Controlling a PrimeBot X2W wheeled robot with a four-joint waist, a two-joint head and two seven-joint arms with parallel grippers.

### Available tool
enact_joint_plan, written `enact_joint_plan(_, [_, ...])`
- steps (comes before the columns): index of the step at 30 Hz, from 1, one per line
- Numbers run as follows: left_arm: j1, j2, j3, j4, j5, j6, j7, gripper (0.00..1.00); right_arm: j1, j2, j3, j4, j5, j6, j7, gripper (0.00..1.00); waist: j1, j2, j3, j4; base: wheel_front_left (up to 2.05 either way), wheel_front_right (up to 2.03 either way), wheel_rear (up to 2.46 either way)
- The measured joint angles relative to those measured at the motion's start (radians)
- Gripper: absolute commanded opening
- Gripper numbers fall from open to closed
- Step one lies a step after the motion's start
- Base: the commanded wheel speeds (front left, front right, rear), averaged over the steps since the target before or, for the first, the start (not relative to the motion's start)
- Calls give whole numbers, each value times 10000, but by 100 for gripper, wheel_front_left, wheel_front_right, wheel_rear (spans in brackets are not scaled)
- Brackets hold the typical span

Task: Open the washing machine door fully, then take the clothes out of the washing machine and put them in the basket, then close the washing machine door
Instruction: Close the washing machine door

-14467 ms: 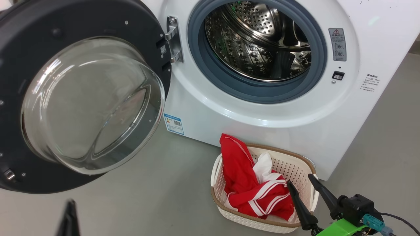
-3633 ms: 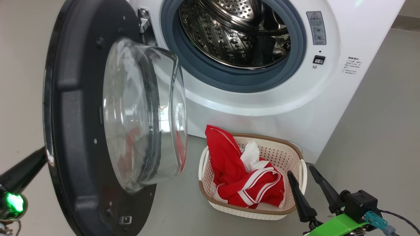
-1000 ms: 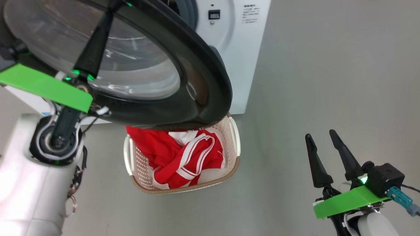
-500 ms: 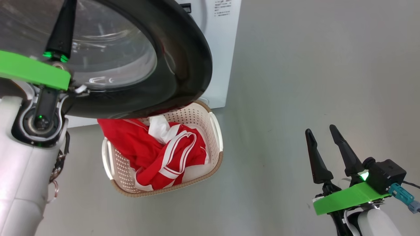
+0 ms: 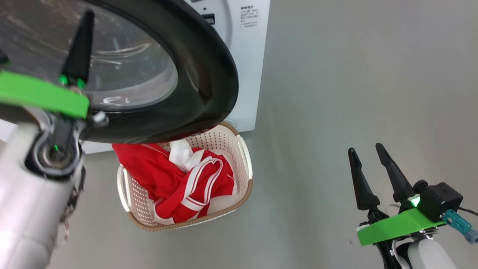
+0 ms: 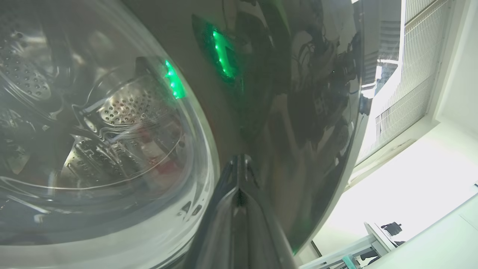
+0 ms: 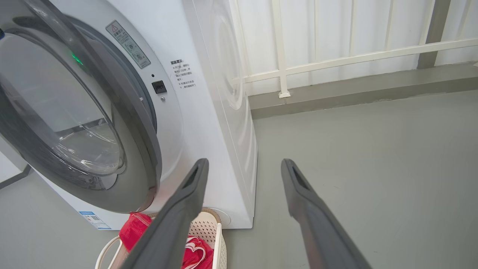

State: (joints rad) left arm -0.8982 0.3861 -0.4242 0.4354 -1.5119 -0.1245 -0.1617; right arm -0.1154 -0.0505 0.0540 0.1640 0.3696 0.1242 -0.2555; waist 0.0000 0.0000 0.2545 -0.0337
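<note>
The washing machine door (image 5: 209, 74), round and glossy black with a clear glass centre, stands partly swung over the white washing machine (image 5: 248, 56). My left gripper (image 5: 87, 18) is shut, its tips lying against the door's outer face (image 6: 298, 93) beside the glass window (image 6: 93, 130). Below the door stands the basket (image 5: 246, 175) with the red and white clothes (image 5: 175, 179) heaped in it. My right gripper (image 5: 365, 149) hangs open and holds nothing, over the floor to the right of the basket. In the right wrist view its fingers (image 7: 194, 194) point at the machine's front corner (image 7: 209, 112), above the basket (image 7: 218, 239).
Bare grey floor (image 5: 354, 74) stretches to the right of the machine. A white railing (image 7: 336, 59) and a grey ledge (image 7: 354, 86) run behind it. The basket sits close under the door's lower rim (image 7: 142, 194).
The head camera has shifted. The door stands closer to the machine's front, now covering part of the latch. My left gripper stays shut against it. The right gripper has moved sideways.
</note>
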Motion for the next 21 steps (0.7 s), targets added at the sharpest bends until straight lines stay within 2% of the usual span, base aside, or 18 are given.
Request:
enact_joint_plan(12, [2290,240,-192,-522,-199,-2,-662,0,366,12,-138,86,-4,0,0,100,0,0,-525,340,0,0,0])
enact_joint_plan(18, [3481,318,-178,-648,-86,-2,-836,27,525,17,-232,127,-6,0,0,100,0,0,-734,481,0,0,0])
enact_joint_plan(21, [4090,332,-4,-755,134,-2,-880,29,628,19,-293,136,-15,0,0,100,0,0,-853,527,0,0,0])
